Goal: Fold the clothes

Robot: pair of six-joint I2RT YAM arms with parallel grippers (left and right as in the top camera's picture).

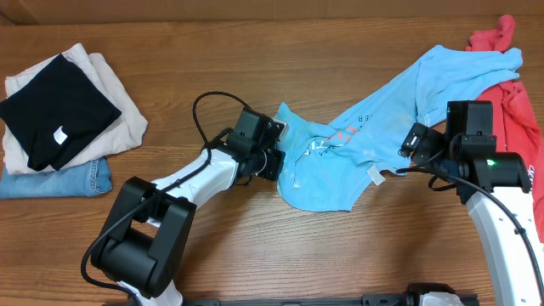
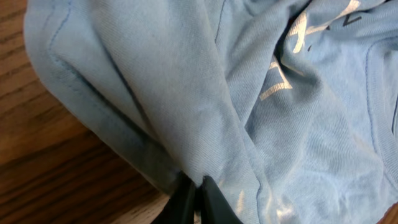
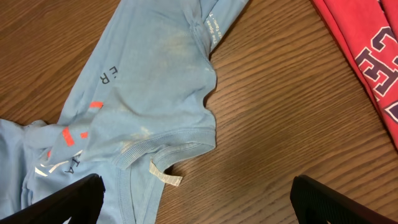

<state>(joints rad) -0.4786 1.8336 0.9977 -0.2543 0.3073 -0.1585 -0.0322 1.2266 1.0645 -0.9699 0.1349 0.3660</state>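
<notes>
A light blue T-shirt [image 1: 357, 140] lies crumpled and stretched across the middle of the table, with white and orange print. My left gripper [image 1: 276, 157] is shut on a fold at the shirt's left edge; in the left wrist view the black fingertips [image 2: 198, 186] pinch the blue cloth [image 2: 249, 93] just above the wood. My right gripper [image 1: 414, 140] is open and empty, hovering by the shirt's collar. The right wrist view shows the collar and its white tag [image 3: 165, 176] between the spread fingers [image 3: 199, 202].
A red garment [image 1: 514, 76] lies at the far right, also in the right wrist view [image 3: 367, 50]. A folded stack of black [image 1: 59, 106], beige and denim clothes sits at the far left.
</notes>
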